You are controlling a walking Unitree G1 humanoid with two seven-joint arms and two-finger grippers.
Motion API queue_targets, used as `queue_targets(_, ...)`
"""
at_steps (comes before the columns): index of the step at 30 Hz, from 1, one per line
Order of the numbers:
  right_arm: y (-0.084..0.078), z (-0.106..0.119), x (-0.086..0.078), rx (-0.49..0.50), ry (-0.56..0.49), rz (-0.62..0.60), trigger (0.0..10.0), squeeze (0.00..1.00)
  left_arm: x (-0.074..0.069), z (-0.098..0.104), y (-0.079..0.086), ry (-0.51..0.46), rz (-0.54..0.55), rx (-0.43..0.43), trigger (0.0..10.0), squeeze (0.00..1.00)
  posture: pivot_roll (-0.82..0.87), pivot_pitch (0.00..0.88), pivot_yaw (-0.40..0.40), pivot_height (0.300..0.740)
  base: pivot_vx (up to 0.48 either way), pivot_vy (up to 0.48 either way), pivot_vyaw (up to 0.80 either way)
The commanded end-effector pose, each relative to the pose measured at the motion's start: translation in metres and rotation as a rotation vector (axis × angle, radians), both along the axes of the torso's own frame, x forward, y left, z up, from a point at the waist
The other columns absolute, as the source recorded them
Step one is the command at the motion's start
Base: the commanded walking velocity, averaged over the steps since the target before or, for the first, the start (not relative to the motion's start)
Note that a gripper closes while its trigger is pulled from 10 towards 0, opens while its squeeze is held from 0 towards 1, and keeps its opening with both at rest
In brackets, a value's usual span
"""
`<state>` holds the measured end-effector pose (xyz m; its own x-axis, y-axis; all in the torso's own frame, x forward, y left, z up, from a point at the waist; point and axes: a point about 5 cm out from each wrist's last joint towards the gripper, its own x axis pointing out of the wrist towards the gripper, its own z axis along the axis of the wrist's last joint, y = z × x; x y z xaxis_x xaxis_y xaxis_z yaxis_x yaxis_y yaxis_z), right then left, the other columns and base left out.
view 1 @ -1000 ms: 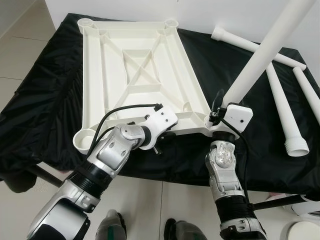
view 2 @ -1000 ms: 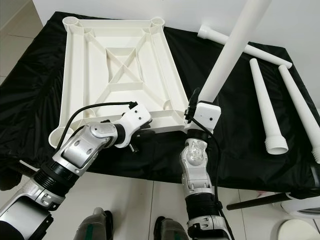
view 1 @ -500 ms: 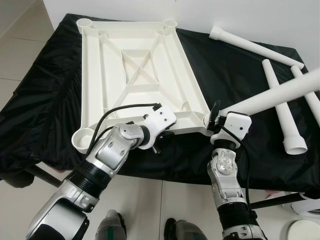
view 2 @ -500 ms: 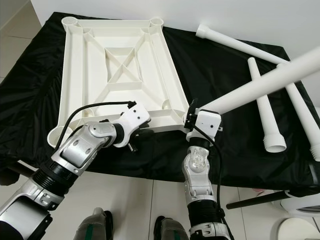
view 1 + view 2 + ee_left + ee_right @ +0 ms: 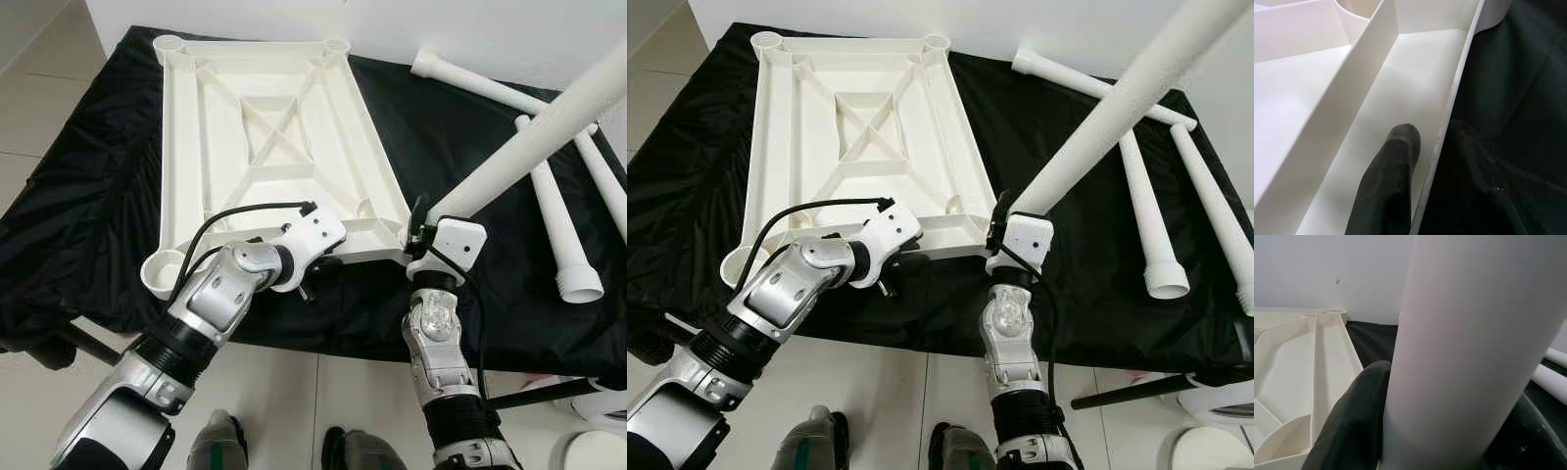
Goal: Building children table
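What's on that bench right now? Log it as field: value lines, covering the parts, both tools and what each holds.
surface: black cloth
tabletop: white, underside up
left tool: clamps tabletop's near rim, one finger inside, one outside
right tool: shut on held leg, at tabletop's near right corner
held leg: tilted, rising up to the robot's right
loose legs: three lying on cloth, right side

Home room: tiled floor [image 5: 39, 88], white wall [image 5: 490, 29]

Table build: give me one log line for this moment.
left gripper: fingers pinch tabletop near rim | right gripper: holds leg tilted at near-right corner | three legs on cloth
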<state>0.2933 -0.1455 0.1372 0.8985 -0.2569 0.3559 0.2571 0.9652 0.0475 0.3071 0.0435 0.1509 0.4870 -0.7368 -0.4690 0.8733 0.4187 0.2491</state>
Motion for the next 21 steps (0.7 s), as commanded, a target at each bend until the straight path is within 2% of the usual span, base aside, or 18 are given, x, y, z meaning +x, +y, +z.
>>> queue_targets(1, -0.022, -0.028, -0.007, 0.030, 0.135, -0.073, 0.0, 0.00, 0.002, 0.004, 0.002, -0.019, -0.003, 0.020, 10.0, 0.00, 0.02, 0.122, -0.048, 0.740, 0.000, 0.000, 0.00)
queue_targets(6, -0.022, -0.029, -0.006, 0.037, 0.142, -0.068, 0.0, 0.00, 0.003, 0.004, 0.003, -0.021, -0.003, 0.022, 10.0, 0.00, 0.02, 0.122, -0.048, 0.740, 0.000, 0.000, 0.00)
queue_targets(7, -0.023, -0.029, -0.002, 0.037, 0.160, -0.033, 10.0, 0.00, 0.003, 0.004, 0.003, -0.019, -0.003, 0.022, 10.0, 0.00, 0.02, 0.122, -0.047, 0.740, 0.000, 0.000, 0.00)
queue_targets(10, -0.024, -0.028, 0.001, 0.031, 0.164, 0.017, 10.0, 0.00, 0.003, 0.004, 0.003, -0.020, -0.004, 0.023, 10.0, 0.00, 0.02, 0.122, -0.047, 0.740, 0.000, 0.000, 0.00)
queue_targets(14, -0.028, -0.025, 0.015, 0.042, 0.216, 0.124, 10.0, 0.00, 0.003, 0.004, 0.003, -0.020, -0.004, 0.024, 10.0, 0.00, 0.02, 0.122, -0.046, 0.740, 0.000, 0.000, 0.00)
queue_targets(18, -0.030, -0.021, 0.018, 0.028, 0.206, 0.153, 10.0, 0.00, 0.003, 0.004, 0.003, -0.021, -0.005, 0.025, 10.0, 0.00, 0.02, 0.122, -0.046, 0.740, 0.000, 0.000, 0.00)
queue_targets(20, -0.027, -0.018, 0.021, 0.005, 0.232, 0.256, 10.0, 0.00, 0.002, 0.004, 0.003, -0.022, -0.004, 0.025, 10.0, 0.00, 0.02, 0.121, -0.050, 0.740, 0.000, 0.000, 0.00)
queue_targets(21, -0.027, -0.018, 0.021, 0.005, 0.232, 0.256, 10.0, 0.00, 0.002, 0.004, 0.003, -0.022, -0.004, 0.025, 10.0, 0.00, 0.02, 0.121, -0.050, 0.740, 0.000, 0.000, 0.00)
